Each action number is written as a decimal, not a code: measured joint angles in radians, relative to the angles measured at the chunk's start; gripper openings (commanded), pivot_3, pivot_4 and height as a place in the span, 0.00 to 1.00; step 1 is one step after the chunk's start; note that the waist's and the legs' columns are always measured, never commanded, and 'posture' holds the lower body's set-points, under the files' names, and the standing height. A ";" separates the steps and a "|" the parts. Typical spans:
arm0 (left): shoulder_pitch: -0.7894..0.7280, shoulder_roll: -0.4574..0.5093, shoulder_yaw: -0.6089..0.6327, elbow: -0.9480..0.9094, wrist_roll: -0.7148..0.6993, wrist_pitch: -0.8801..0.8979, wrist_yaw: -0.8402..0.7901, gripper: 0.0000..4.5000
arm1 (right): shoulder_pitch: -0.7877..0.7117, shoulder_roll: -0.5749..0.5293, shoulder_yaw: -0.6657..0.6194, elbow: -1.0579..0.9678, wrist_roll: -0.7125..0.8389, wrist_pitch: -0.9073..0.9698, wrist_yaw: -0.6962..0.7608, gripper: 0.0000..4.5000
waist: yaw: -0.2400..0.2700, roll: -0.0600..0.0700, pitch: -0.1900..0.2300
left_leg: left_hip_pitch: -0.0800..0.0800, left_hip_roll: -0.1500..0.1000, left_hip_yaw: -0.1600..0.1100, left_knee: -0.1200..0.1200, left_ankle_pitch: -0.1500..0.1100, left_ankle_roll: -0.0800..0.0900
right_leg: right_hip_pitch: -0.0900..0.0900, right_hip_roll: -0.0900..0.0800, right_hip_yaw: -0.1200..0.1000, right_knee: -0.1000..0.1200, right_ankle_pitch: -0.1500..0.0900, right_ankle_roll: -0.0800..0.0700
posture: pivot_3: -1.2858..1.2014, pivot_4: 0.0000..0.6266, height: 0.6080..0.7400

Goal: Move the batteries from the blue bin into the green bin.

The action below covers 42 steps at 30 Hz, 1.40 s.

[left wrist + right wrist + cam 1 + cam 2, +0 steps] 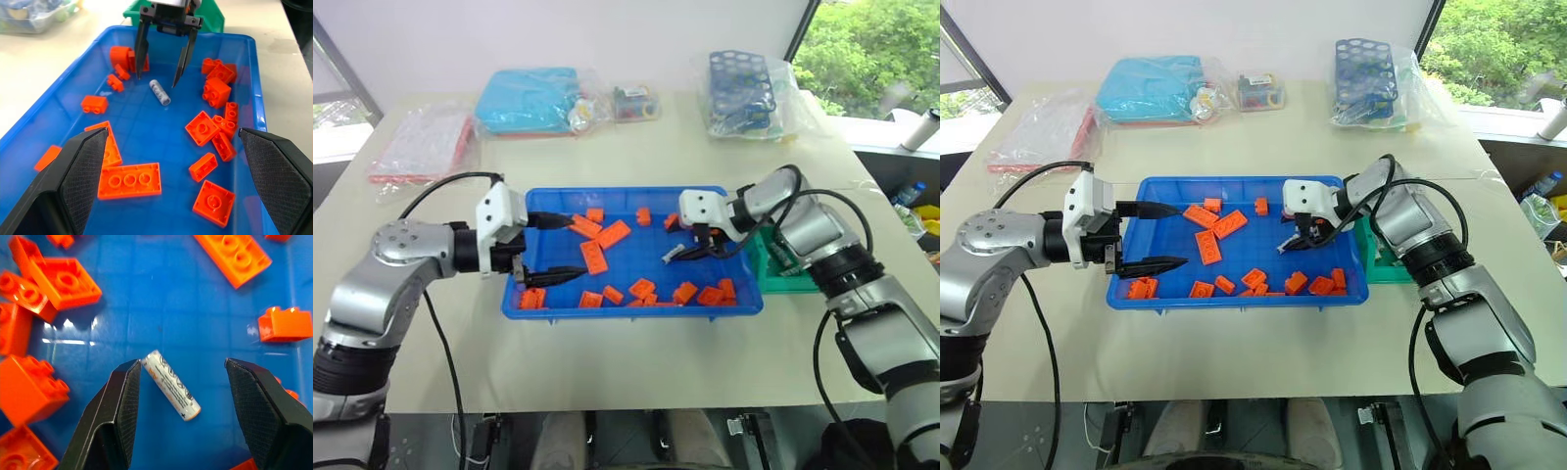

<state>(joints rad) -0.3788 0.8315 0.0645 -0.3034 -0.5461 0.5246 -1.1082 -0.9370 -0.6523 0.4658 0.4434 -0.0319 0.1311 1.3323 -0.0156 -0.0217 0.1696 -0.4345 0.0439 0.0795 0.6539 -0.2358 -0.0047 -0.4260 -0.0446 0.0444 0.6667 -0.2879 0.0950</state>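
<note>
So I've got the right claw (178, 396) spread open around a small silver-grey cylindrical battery (171, 385) lying flat among orange plastic bricks (594, 256), about 3 o'clock in the shallow bright blue plastic tray (540, 306); nothing gripped yet. Left claw (553, 247) hangs open and empty at 9 o'clock. Next, I reckon: drop, pinch, carry to the small green plastic bin (783, 282) at the tray's 3 o'clock.

Bright, even daylight from the window (876, 54) (upper right); soft shadows under the blue bin (636, 305), white glare on its floor, close fingers (73, 181) slightly blurred
</note>
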 measured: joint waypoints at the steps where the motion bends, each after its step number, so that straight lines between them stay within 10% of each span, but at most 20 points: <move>1: 0.003 0.006 0.003 -0.006 -0.002 0.004 0.002 1.00 | 0.000 0.008 0.001 0.020 -0.008 -0.018 0.004 0.62 | 0.000 0.000 0.000 | 0.000 0.000 0.000 0.000 0.000 0.000 | 0.000 0.000 0.000 0.000 0.000 0.000 | 0.52 0.24 1.00; 8: 0.012 0.014 0.011 -0.020 -0.011 0.014 0.021 1.00 | 0.000 0.063 0.000 0.122 -0.044 -0.078 0.017 0.62 | -0.002 0.000 0.000 | 0.000 0.000 0.000 0.000 0.000 0.000 | 0.000 0.000 0.000 0.000 0.000 0.000 | 0.52 0.24 1.00; 15: -0.022 0.022 0.011 -0.010 -0.011 0.015 0.018 1.00 | 0.030 0.083 -0.027 0.116 -0.053 -0.074 -0.018 0.00 | 0.001 0.000 0.000 | 0.000 0.000 0.000 0.000 0.000 0.000 | 0.000 0.000 0.000 0.000 0.000 0.000 | 0.52 0.24 1.00; 25: -0.061 0.006 -0.010 0.029 -0.008 0.007 0.000 1.00 | 0.092 0.129 -0.370 -0.375 0.252 0.607 -0.194 0.01 | 0.005 0.000 0.000 | 0.000 0.001 0.000 0.000 0.000 0.000 | 0.000 0.000 0.000 0.002 0.000 0.000 | 0.52 0.24 1.00; 38: -0.080 -0.031 -0.051 0.139 0.027 -0.036 -0.028 1.00 | 0.550 -0.244 -0.834 -0.755 0.397 0.971 -0.411 0.01 | 0.014 0.000 -0.001 | 0.001 -0.002 0.000 0.000 0.000 0.000 | 0.002 0.001 0.000 0.000 0.000 0.000 | 0.52 0.24 1.00; 42: -0.112 -0.036 -0.052 0.169 0.033 -0.041 -0.046 1.00 | 0.666 -0.246 -0.849 -0.758 0.391 0.944 -0.471 0.45 | 0.001 0.000 -0.001 | 0.001 -0.002 -0.001 0.000 0.000 0.000 | 0.002 0.001 0.000 0.000 0.000 0.000 | 0.52 0.24 1.00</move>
<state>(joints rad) -0.4904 0.7951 0.0125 -0.1342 -0.5127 0.4839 -1.1537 -0.2710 -0.8980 -0.3835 -0.3148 0.3590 1.0748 0.8610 -0.0146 -0.0219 0.1689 -0.4338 0.0418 0.0789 0.6537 -0.2360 -0.0044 -0.4243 -0.0441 0.0444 0.6664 -0.2879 0.0951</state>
